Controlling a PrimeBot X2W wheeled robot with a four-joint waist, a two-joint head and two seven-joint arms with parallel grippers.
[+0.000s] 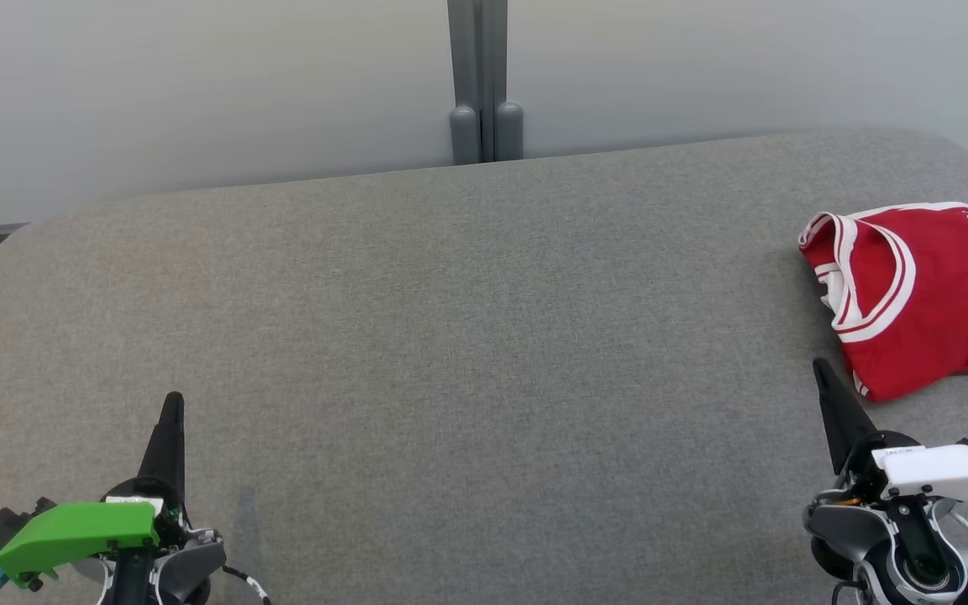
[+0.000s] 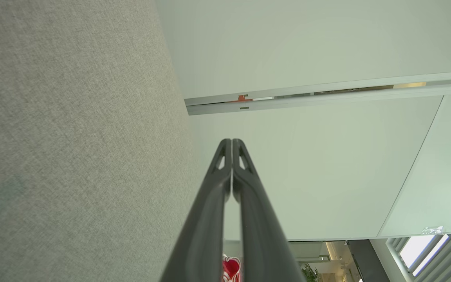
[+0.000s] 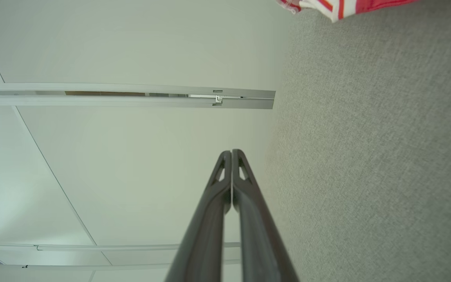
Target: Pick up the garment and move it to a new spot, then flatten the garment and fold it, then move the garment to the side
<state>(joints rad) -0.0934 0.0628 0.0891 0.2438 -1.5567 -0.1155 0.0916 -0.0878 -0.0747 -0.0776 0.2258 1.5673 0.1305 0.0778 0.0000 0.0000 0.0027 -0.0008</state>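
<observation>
Left tool point(image 1: 171, 407) and right tool point(image 1: 824, 374) rested low over the grey bench point(image 1: 467, 336), fingers pressed together and empty, seemingly because the folded red jersey point(image 1: 925, 294) already lay set aside at its right edge.

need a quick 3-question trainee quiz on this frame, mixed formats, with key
1. True or false: the red jersey lies on the right side of the grey table.
2. The right tool is: A) shut on the jersey, B) shut and empty, C) wide open.
3. Which is nearer the jersey, the left tool or the right?
Key: 1 true; 2 B; 3 right.
</observation>
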